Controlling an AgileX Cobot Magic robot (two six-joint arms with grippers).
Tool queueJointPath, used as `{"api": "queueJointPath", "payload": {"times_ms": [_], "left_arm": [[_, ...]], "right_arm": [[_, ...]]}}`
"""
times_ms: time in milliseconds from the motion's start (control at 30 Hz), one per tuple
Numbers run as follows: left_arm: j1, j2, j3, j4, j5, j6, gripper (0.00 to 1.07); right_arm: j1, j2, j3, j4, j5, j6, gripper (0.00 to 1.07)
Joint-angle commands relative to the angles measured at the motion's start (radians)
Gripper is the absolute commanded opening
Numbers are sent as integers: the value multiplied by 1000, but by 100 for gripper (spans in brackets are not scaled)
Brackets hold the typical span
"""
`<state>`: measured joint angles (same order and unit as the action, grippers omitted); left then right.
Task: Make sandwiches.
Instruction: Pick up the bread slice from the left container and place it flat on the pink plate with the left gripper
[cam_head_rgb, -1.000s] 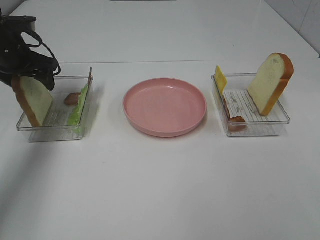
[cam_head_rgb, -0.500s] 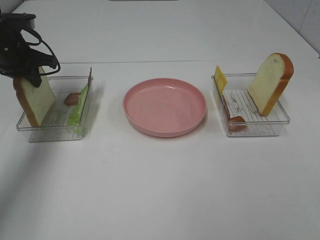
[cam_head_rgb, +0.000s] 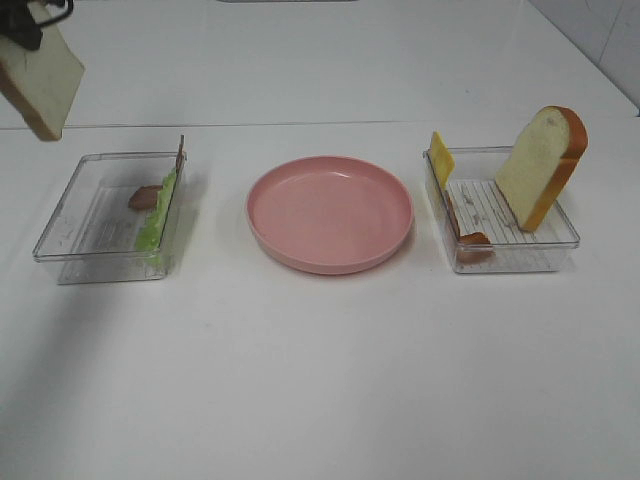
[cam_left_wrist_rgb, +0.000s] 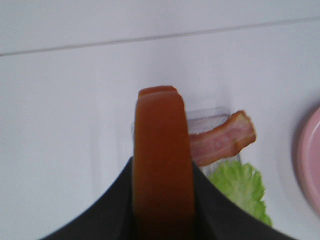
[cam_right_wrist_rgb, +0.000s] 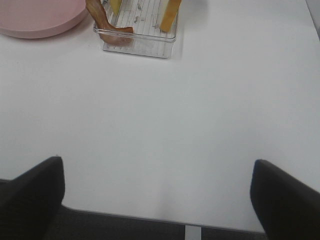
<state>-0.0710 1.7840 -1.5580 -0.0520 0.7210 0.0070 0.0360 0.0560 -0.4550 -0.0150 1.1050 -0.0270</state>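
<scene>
**Bread slice held high over the table's far left corner, clamped in your left gripper.**

Your left gripper (cam_left_wrist_rgb: 162, 212) is closed across the orange-brown crust of the bread slice (cam_head_rgb: 42, 82), which hangs tilted, well above the left tray (cam_head_rgb: 62, 222) by the left edge. Your right gripper (cam_right_wrist_rgb: 157, 200) stands with its fingers wide apart and nothing between them, near the right tray (cam_right_wrist_rgb: 137, 46). The slice looks light and fairly stiff, but a narrow pinch on the crust may let it pivot, so lower it gently onto the plate (cam_head_rgb: 330, 213) at mid-table. The lettuce (cam_head_rgb: 155, 222) looks thin and floppy, so take it by the ruffled edge. Grip the second slice (cam_head_rgb: 540, 165), leaning in the right tray, by its top crust.
</scene>
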Motion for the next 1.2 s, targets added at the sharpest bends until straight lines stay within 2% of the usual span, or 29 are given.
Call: {"api": "queueJointPath", "payload": {"times_ms": [33, 67, 100, 167, 200, 267, 367, 433, 467, 533, 633, 700, 867, 1000, 1200], "left_arm": [[-4, -43, -32, -147, -50, 0, 0], [-7, -43, -37, -189, -52, 6, 0], [-7, -43, -37, -189, -52, 6, 0], [-47, -31, -38, -318, -73, 87, 0], [-47, -31, -38, -318, -73, 87, 0], [-89, -6, -38, -388, -97, 116, 0], [-105, 6, -38, -412, -106, 115, 0], [-146, 45, -38, -492, -120, 115, 0], [-146, 45, -38, -492, -120, 115, 0], [-212, 109, -38, -586, -147, 116, 0], [-225, 125, -38, -595, -160, 116, 0], [-282, 200, -38, -619, -207, 116, 0], [-330, 270, -49, -662, -250, 116, 0], [-369, 366, -105, -726, -262, 116, 0], [-391, 454, -174, -765, -255, 115, 0]], "right_arm": [[0, -3, 1, 2, -4, -3, 99], [0, -3, 1, 2, -4, -3, 99], [0, -3, 1, 2, -4, -3, 99], [0, -3, 1, 3, -4, -3, 99], [0, -3, 1, 3, -4, -3, 99], [0, -3, 1, 3, -4, -3, 99], [0, -3, 1, 3, -4, -3, 99], [0, -3, 1, 3, -4, -3, 99], [0, -3, 1, 3, -4, -3, 99], [0, -3, 1, 3, -4, -2, 99], [0, -3, 1, 3, -4, -2, 99], [0, -3, 1, 3, -4, -1, 99], [0, -3, 1, 3, -4, -1, 99], [0, -3, 1, 3, -4, -1, 99], [0, -3, 1, 3, -4, -1, 99]]}}
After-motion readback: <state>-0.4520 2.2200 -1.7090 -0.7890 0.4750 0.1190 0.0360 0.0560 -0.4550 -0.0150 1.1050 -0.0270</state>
